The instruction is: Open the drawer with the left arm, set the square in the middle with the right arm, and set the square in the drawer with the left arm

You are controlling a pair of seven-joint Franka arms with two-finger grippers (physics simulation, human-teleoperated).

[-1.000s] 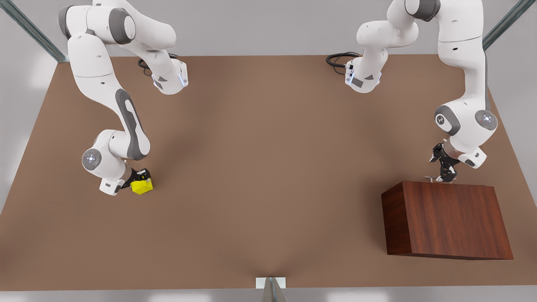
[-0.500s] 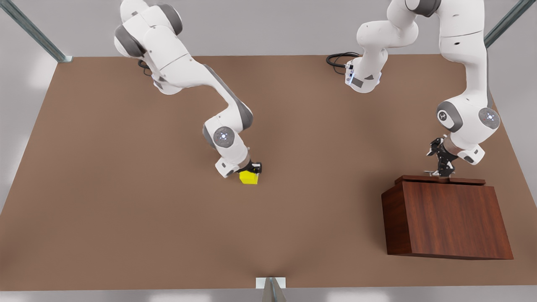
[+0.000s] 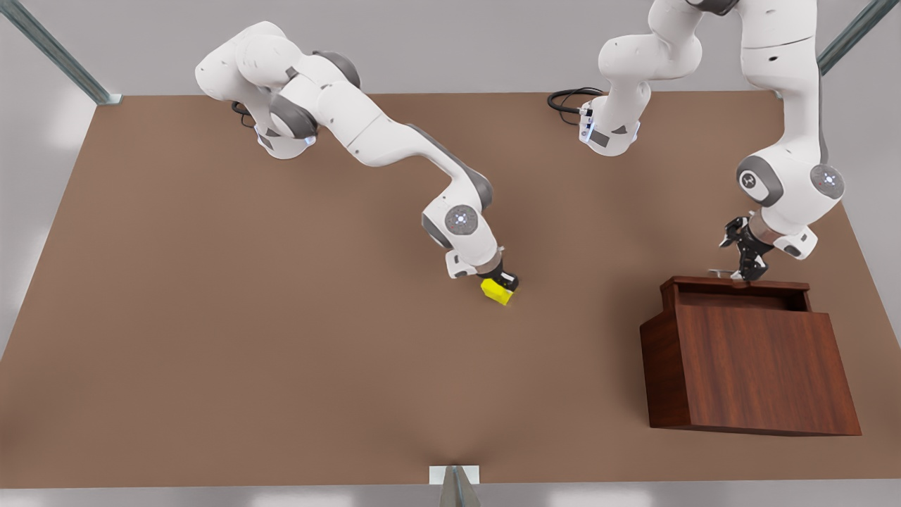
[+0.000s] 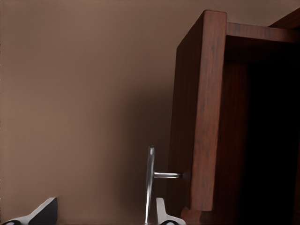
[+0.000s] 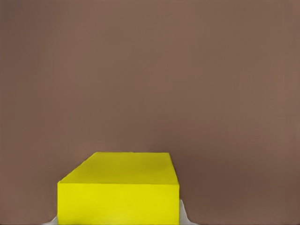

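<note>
The yellow square hangs tilted just over the middle of the brown table, with my right gripper shut on it. In the right wrist view the square sits close up between the fingers. At the front view's right, the reddish-brown cabinet has its drawer pulled partly out, its dark inside showing. My left gripper is at the silver handle. In the left wrist view the handle stands between the spread fingers, close to one of them, in front of the drawer front.
Both arm bases stand at the table's far edge, with a black cable coiled by one of them. Bare tabletop lies between the square and the cabinet. A small white bracket sits at the near edge.
My right arm has swung the square from the front view's left side to the middle. The drawer has slid out of the cabinet as my left gripper drew back with the handle.
</note>
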